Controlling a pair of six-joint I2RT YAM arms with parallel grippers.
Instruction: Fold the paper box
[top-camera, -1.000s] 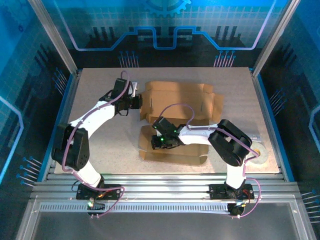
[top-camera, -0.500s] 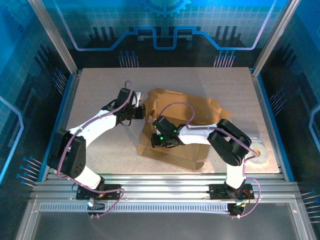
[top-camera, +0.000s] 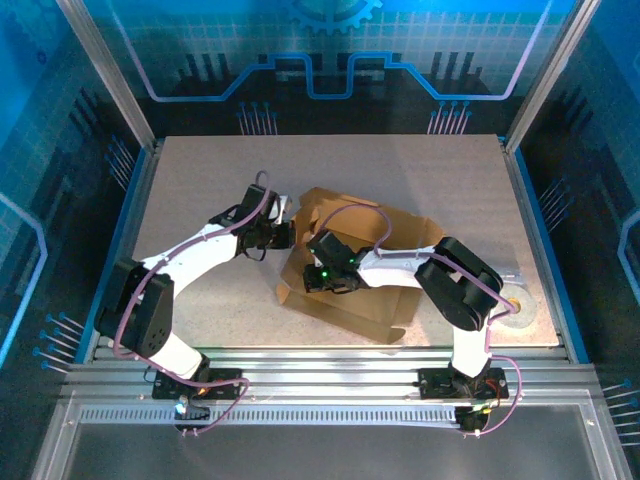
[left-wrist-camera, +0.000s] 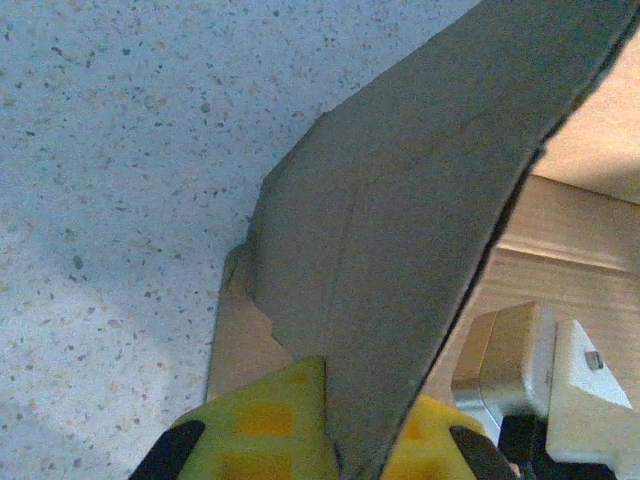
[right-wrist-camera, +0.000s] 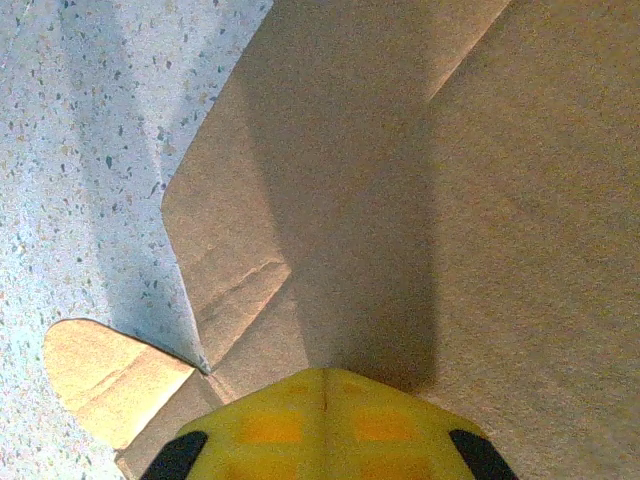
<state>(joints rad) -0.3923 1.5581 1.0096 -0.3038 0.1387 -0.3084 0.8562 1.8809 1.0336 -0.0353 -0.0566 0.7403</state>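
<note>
- Left gripper (left-wrist-camera: 340, 415) is pinching a raised flap of the paper box (top-camera: 365, 300).
- Right gripper (right-wrist-camera: 325, 405), fingers pressed together, is sitting against the box's flat panel.

Upper half of the desk (top-camera: 400, 165) was wide open; paper box (top-camera: 350, 310) hogged the center, tape roll (top-camera: 515, 306) sat lower right.

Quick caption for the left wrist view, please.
Raised flap of the paper box pinched in the left gripper, speckled table beneath.
</note>
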